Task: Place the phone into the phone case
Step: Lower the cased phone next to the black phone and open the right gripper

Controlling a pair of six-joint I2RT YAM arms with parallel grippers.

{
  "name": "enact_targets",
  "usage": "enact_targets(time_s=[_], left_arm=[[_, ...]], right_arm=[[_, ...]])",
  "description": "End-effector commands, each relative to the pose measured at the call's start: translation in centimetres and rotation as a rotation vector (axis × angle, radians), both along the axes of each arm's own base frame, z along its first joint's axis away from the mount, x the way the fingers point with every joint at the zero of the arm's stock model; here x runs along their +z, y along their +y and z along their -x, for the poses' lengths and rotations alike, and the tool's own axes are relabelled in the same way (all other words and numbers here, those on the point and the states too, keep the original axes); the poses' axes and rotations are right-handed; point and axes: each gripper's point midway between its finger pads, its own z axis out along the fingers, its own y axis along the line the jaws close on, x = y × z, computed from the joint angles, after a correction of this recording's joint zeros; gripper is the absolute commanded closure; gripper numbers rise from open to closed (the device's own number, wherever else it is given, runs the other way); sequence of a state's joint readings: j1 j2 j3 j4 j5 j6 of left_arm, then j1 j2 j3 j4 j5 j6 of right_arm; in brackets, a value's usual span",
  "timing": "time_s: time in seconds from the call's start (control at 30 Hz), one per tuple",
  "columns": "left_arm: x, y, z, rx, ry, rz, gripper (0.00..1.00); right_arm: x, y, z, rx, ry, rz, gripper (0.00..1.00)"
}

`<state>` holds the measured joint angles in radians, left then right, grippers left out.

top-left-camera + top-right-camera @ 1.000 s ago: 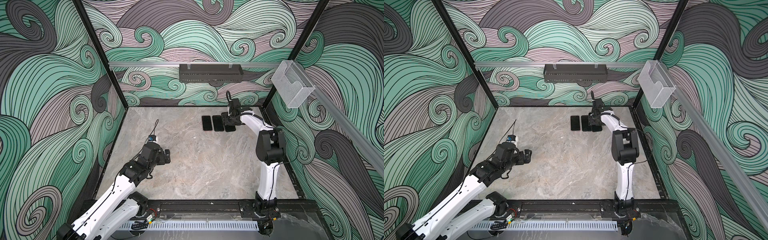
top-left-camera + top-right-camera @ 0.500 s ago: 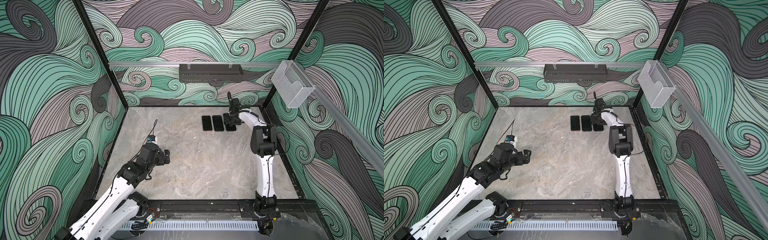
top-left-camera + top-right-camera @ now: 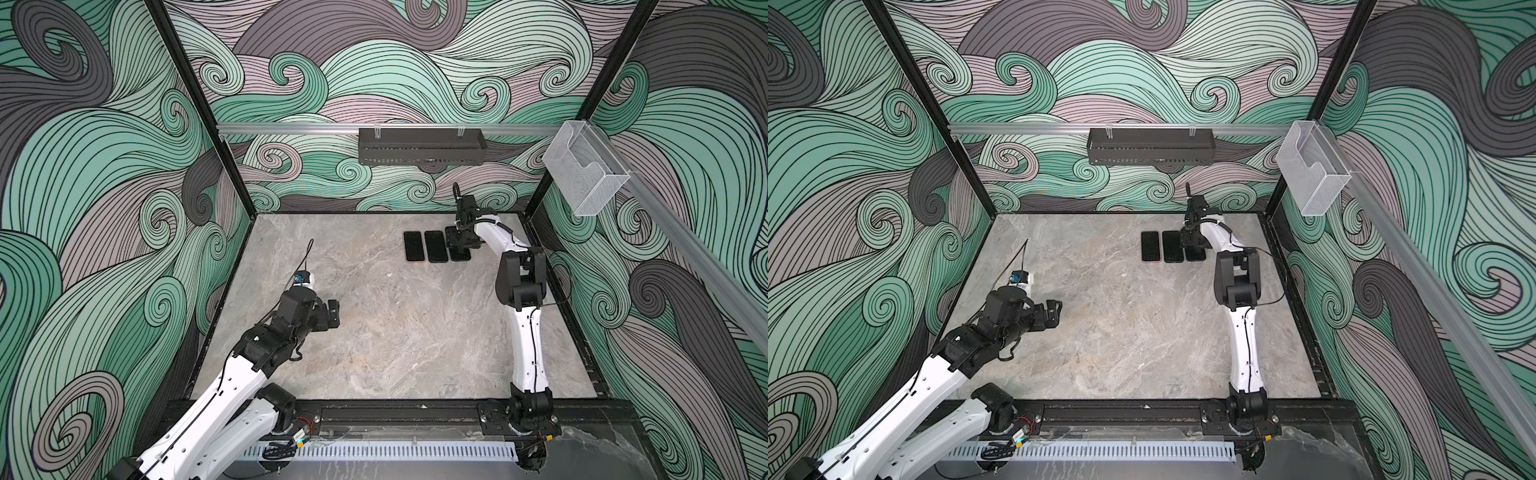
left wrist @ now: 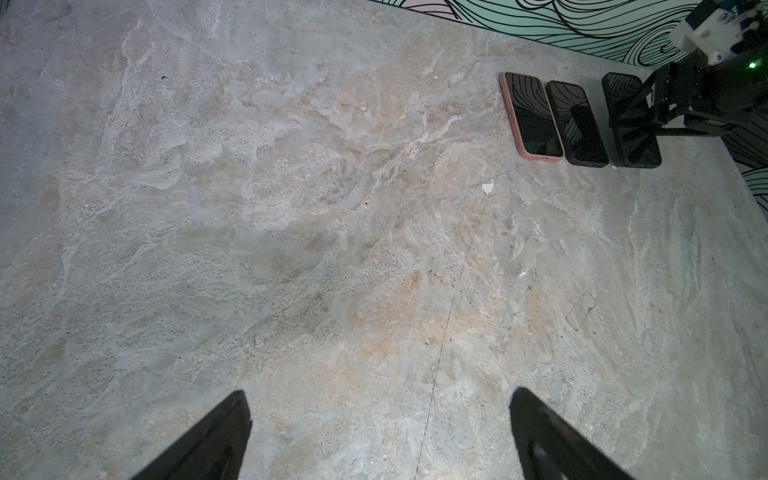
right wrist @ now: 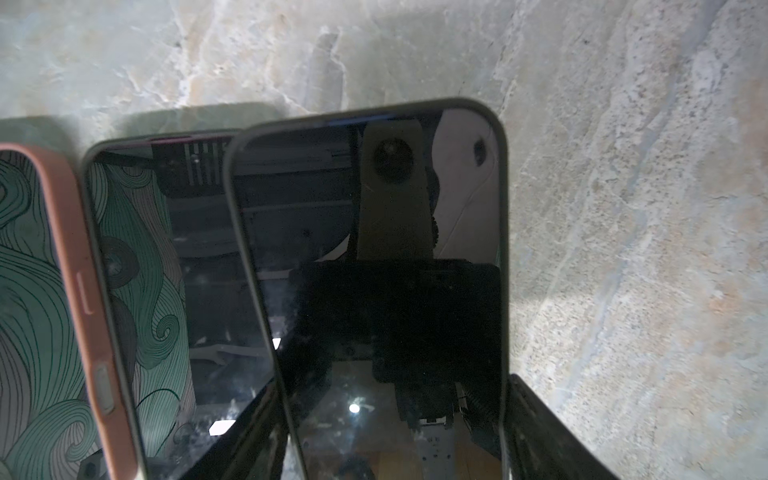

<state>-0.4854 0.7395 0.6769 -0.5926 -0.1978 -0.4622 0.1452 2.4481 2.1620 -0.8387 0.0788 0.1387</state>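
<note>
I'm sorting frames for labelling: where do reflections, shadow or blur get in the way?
Right wrist view: the glossy phone between the fingers is covered with reflections, as is the pink-cased phone; the fingers are dim. Left wrist view: table sharp, evenly lit. Both top views: even light, the row of phones small.

Three dark phones (image 3: 1172, 246) side by side, right jaws on rightmost phone (image 3: 1196, 254), left jaws apart above table (image 3: 1125, 353)

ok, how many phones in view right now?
3, in a row at the far end of the table: pink-cased phone, middle phone, and right-hand phone gripped by the right end effector. The wall basket's inside isn't visible.
</note>
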Motion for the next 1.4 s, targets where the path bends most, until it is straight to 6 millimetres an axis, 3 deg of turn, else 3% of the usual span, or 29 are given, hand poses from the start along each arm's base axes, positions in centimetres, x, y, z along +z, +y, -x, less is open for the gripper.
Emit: enact_targets(time_s=[0.0,0.27,0.47,0.67,0.97,1.23,1.37], left_arm=[[1.2,0.2,0.2,0.004,-0.01,0.01,0.01],[1.1,0.3,0.4,0.006,-0.007,0.008,0.01],[0.8,0.3,0.4,0.012,0.002,0.015,0.02],[-0.1,2.2,0.6,0.105,0.013,-0.034,0.01],[-0.7,3.5,0.5,0.168,0.018,-0.065,0.01],[-0.6,5.0,-1.1,0.233,-0.034,-0.118,0.01],[0.0,7.7,-2.6,0.342,-0.083,-0.215,0.01]], right_arm=[[0.3,-0.6,-0.2,-0.027,0.005,0.003,0.57],[-0.4,-1.0,-0.5,-0.046,0.015,0.003,0.51],[-0.9,-1.0,-0.5,-0.047,0.023,-0.008,0.41],[-1.0,-1.1,-0.4,-0.051,0.027,-0.022,0.28],[-0.4,-0.8,-0.4,-0.039,0.026,-0.067,0.11],[2.2,-0.7,0.1,-0.014,-0.019,-0.081,0.01],[5.1,-0.4,0.5,-0.005,-0.13,-0.11,0.01]])
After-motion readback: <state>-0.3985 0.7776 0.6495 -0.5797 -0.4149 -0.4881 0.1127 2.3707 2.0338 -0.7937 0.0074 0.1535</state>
